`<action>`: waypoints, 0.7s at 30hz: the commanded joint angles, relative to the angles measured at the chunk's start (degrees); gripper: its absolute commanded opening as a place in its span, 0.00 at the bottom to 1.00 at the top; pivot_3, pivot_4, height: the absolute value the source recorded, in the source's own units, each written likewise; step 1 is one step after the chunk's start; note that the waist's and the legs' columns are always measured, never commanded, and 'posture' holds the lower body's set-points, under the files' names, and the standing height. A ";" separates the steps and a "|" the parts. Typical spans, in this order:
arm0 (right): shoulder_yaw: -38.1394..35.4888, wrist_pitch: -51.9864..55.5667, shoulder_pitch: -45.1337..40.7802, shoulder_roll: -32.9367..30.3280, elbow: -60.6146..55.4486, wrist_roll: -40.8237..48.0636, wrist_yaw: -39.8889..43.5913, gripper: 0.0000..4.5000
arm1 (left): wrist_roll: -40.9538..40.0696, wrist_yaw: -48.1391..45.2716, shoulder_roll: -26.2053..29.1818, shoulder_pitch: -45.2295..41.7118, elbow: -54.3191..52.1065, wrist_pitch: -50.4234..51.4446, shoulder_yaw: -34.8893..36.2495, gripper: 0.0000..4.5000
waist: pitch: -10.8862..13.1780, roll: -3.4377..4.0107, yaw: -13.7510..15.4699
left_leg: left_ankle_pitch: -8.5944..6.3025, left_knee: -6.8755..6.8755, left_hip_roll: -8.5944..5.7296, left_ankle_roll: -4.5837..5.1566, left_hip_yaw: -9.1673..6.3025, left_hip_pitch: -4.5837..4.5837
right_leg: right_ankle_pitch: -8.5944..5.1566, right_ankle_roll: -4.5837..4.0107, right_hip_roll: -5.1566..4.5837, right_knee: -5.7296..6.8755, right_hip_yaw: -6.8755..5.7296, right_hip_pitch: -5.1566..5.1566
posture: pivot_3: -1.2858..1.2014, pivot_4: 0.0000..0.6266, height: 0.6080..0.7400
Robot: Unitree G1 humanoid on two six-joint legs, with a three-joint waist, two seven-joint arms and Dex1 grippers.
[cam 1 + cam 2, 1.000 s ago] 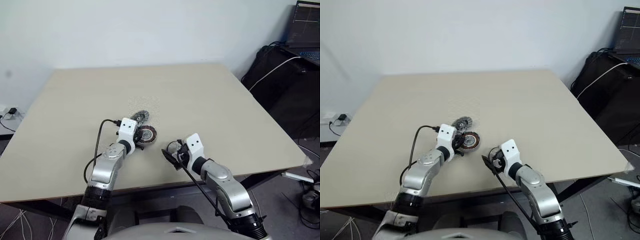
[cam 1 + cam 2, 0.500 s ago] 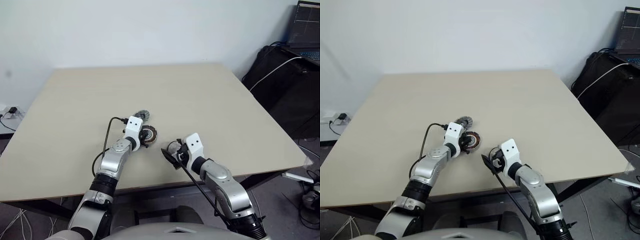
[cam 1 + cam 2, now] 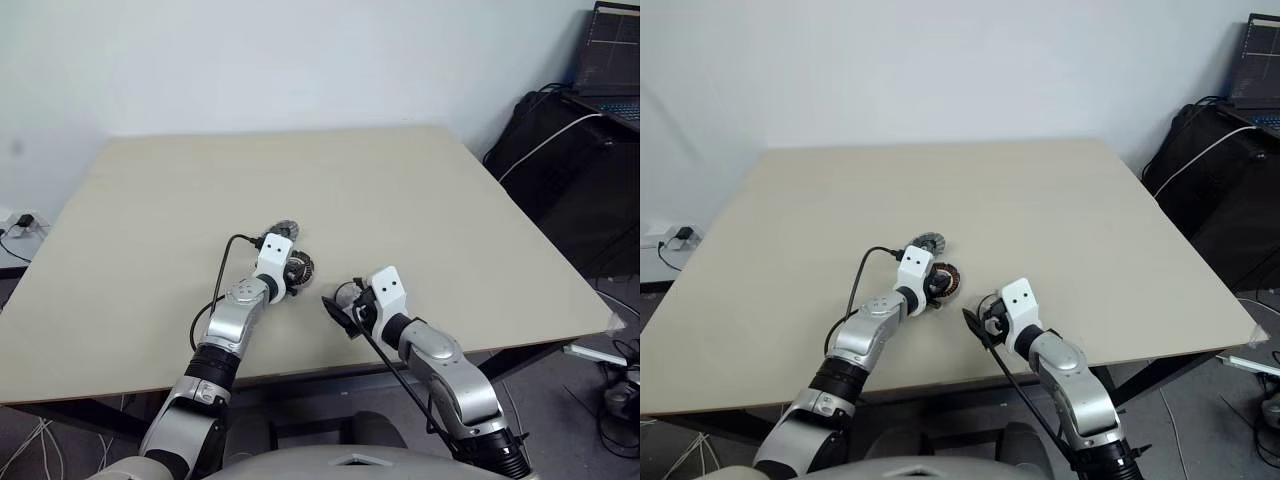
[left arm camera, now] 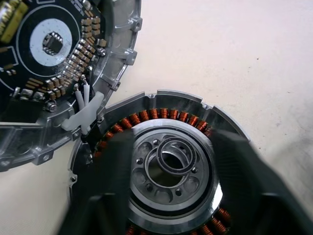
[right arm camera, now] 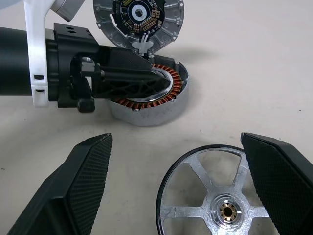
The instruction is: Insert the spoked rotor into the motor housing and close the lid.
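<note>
Silver arms, white wrist blocks, black cables — black textured fingers.

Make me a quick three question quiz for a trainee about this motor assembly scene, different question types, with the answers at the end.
1. True or false: the silver spoked rotor with the thin dark rim already sits inside the round gray motor housing with copper windings.
2. Which gripper reaches over the housing: A left, B right?
3. Fill in: a small loose thin metal ring lies in the housing's ____.

Key: 1 false; 2 A; 3 centre.
</note>
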 commanded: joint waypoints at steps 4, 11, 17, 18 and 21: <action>0.36 -1.32 -0.45 0.14 -1.96 -0.09 0.00 1.00 | -2.31 -1.18 -0.05 2.45 -8.77 -1.06 1.54 0.76 | 0.00 0.00 -0.13 | 0.00 -0.01 0.01 0.00 0.01 0.00 | 0.00 -0.01 0.00 0.00 0.02 -0.02 | 0.52 0.00 1.00; 0.86 -0.90 -1.41 0.31 -1.64 0.28 0.29 1.00 | -4.32 -3.10 0.37 9.82 -20.64 2.87 -0.15 0.27 | 0.00 0.00 -0.11 | 0.00 0.01 0.01 0.00 0.01 0.00 | 0.01 -0.01 0.00 0.01 0.06 -0.01 | 0.52 0.00 1.00; 1.01 2.02 -2.91 1.12 -1.99 1.15 0.17 1.00 | -3.79 -1.67 1.54 18.19 -30.44 1.76 -0.45 0.01 | 0.00 0.01 -0.28 | 0.00 0.03 0.03 0.00 0.02 0.02 | 0.01 0.00 0.00 0.03 0.07 -0.02 | 0.52 0.00 1.00; 1.04 2.77 -3.41 1.27 -1.74 1.08 -0.03 0.96 | -3.24 -1.24 1.93 19.74 -31.91 0.62 -0.55 0.00 | 0.00 0.01 -0.28 | 0.00 0.03 0.03 0.00 0.02 0.01 | 0.01 0.00 0.00 0.03 0.07 -0.03 | 0.52 0.00 1.00; 1.28 5.02 -5.81 1.93 -0.58 0.65 -0.80 0.79 | -3.08 -1.02 2.94 25.16 -35.89 -3.01 -0.08 0.00 | 0.00 0.03 -0.47 | 0.00 0.03 0.04 0.00 0.03 0.02 | 0.01 -0.01 -0.01 0.05 0.07 -0.04 | 0.52 0.00 1.00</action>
